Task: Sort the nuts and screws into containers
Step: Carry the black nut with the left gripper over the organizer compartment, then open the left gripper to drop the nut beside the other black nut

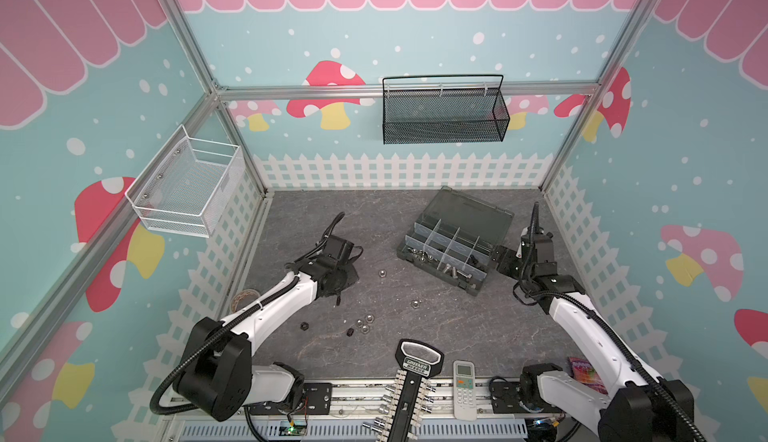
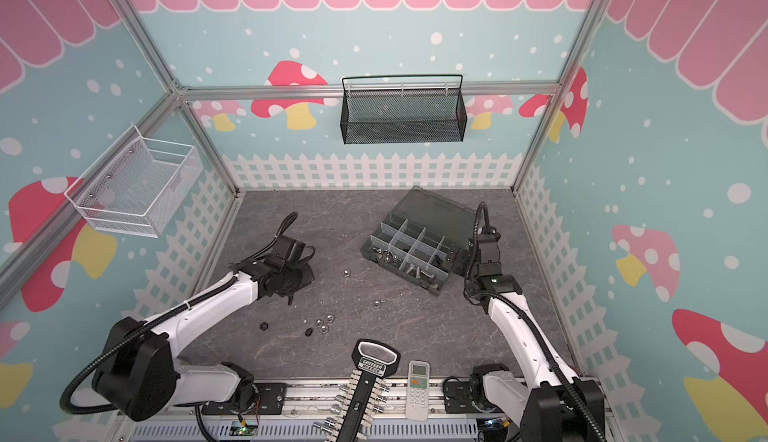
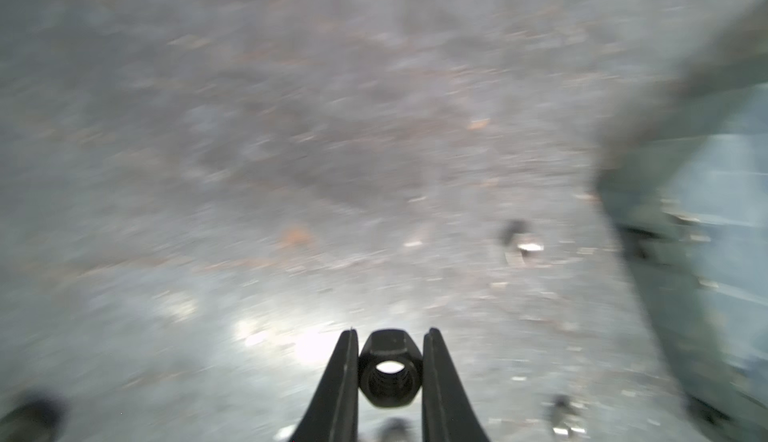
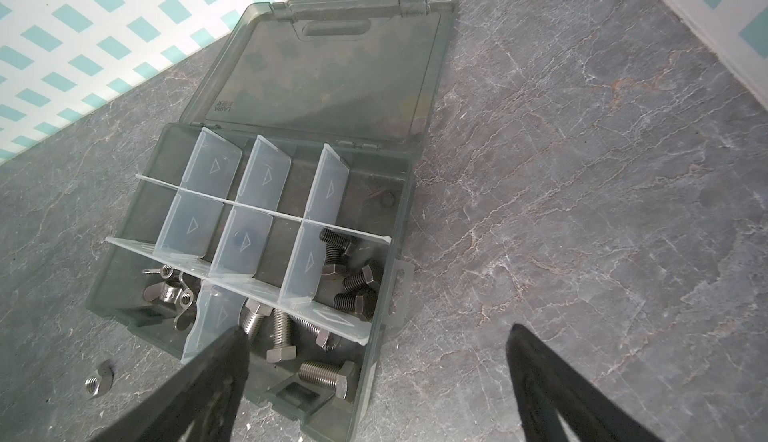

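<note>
a: where is the black nut (image 3: 389, 373)?
b: pinched between the fingers of the left gripper (image 3: 390, 336), its hole facing the wrist camera. all else in that view is smeared.
a: and from above?
b: in both top views the left gripper's tips sit hidden under its own wrist (so the grip shows in the wrist view alone).
a: the others?
b: loose nuts (image 1: 365, 321) lie scattered on the table (image 1: 332, 219) between the arms, silver and black, well apart from the organiser box (image 1: 453, 244), which lies open with its lid laid back.
a: its compartments (image 4: 266, 199)?
b: black screws (image 4: 349, 282) in one at the end, silver screws (image 4: 282, 336) in the next, wing nuts (image 4: 170, 294) in a third, half veiled by a divider. most of the rest look bare.
a: the right gripper (image 4: 376, 332)?
b: spread wide, holding nothing, at the box's right end, one finger covering part of the silver screws.
a: around them?
b: a socket rack (image 1: 409, 394), cut off by the near edge, with a remote (image 1: 464, 390) just beside it. a tape roll (image 1: 243, 296) peeps from behind the left arm.
</note>
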Motion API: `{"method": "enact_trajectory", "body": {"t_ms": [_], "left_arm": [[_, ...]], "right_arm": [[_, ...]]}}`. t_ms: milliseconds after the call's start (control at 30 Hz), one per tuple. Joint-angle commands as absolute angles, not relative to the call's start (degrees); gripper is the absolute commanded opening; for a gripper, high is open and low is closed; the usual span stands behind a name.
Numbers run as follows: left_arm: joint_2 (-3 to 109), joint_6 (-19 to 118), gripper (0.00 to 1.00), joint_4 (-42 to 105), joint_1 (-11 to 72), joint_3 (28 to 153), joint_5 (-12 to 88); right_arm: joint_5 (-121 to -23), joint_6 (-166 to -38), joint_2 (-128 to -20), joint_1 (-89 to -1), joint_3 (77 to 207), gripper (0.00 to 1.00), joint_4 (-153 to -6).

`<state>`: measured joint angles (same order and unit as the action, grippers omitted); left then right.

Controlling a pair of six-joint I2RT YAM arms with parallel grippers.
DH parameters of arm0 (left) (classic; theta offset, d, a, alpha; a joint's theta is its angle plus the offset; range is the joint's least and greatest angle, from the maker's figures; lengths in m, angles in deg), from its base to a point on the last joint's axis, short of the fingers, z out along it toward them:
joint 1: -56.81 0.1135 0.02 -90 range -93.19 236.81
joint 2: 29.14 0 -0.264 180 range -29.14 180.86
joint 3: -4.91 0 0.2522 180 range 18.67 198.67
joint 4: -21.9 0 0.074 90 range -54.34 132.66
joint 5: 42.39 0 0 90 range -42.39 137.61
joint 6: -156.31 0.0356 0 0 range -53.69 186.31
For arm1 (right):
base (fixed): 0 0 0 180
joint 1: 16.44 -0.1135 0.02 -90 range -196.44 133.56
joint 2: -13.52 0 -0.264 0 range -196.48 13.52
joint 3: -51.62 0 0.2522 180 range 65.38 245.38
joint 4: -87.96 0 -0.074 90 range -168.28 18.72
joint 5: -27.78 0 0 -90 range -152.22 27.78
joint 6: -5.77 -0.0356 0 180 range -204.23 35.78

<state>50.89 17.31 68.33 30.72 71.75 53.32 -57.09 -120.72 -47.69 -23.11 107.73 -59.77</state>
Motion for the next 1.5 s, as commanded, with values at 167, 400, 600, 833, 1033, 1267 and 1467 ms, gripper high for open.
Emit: {"method": "enact_trajectory", "body": {"t_ms": [167,400,600,833,1033,1267,1467], "left_arm": [[69.63,21.30,0.20,62.67,21.23,94.91,51.59],[86.26,24.06,0.20,63.35,17.14,114.35,46.07],[94.90,25.88,0.20,62.96,16.02,123.78,43.78],[101.06,26.48,0.22,62.56,15.98,129.36,41.14],[102.28,26.01,0.37,62.66,16.01,130.29,40.24],[100.02,26.44,0.43,64.40,16.03,130.18,41.38],[91.71,26.01,0.43,64.63,15.95,123.58,44.79]], "right_arm": [[-57.03,-120.07,-45.76,-22.85,108.27,0.98,-58.60],[-56.60,-119.75,-45.02,-22.85,108.36,0.98,-57.72],[-56.71,-119.74,-45.08,-22.86,108.13,0.98,-57.88],[-57.41,-119.63,-45.28,-22.84,108.01,0.98,-58.37],[-57.23,-119.33,-45.02,-22.80,107.85,0.98,-58.28],[-57.18,-119.35,-45.54,-22.85,107.80,0.98,-58.50],[-56.74,-119.40,-45.66,-22.86,107.75,0.98,-58.33]]}}
